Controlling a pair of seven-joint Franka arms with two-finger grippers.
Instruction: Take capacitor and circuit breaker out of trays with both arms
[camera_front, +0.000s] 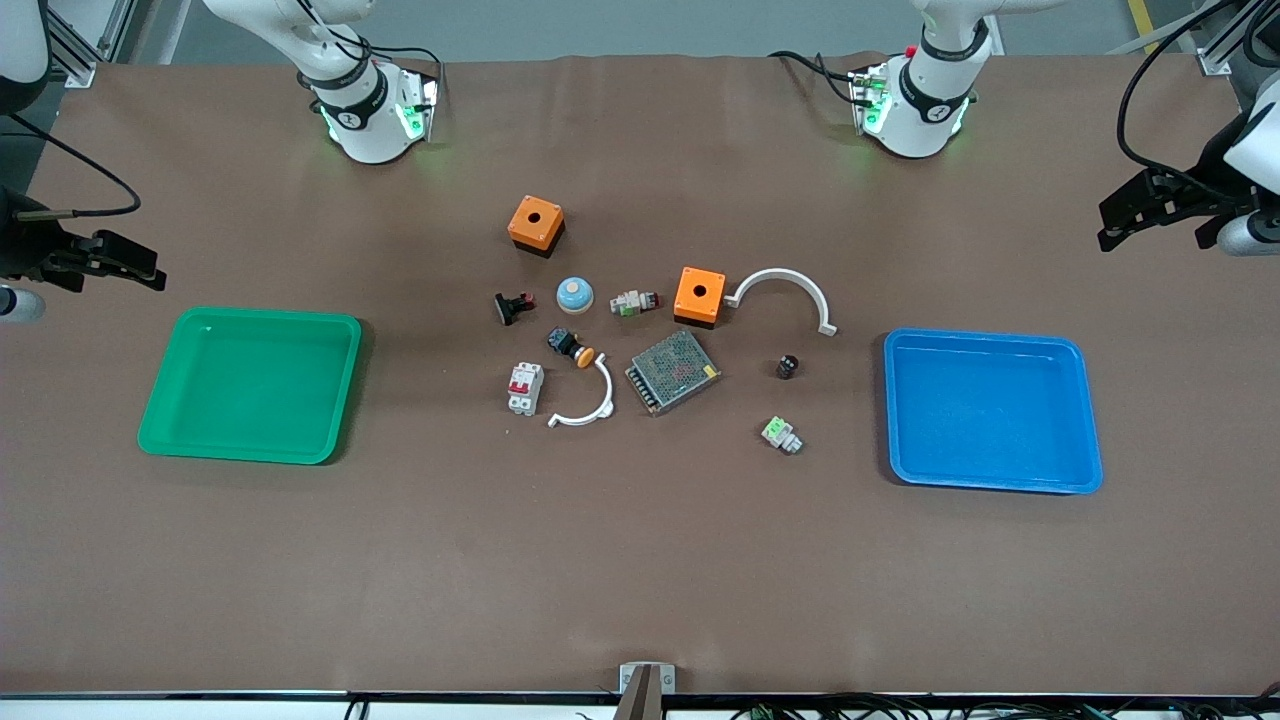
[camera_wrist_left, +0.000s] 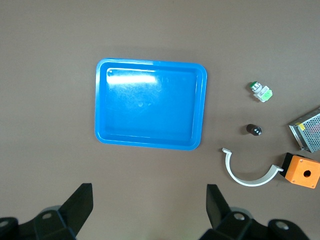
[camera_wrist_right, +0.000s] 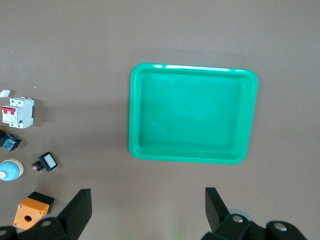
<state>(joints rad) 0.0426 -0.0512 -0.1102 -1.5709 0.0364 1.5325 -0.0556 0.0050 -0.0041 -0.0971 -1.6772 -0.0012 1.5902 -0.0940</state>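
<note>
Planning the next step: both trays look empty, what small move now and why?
Probably none beyond holding: the capacitor and circuit breaker already lie on the table, outside the blue tray and green tray. The left gripper and right gripper are open, holding nothing.

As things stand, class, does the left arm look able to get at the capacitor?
Probably yes. The capacitor stands alone on the table between the blue tray and the metal power supply, with nothing over it. The left end effector is open, up over the table's end.
</note>
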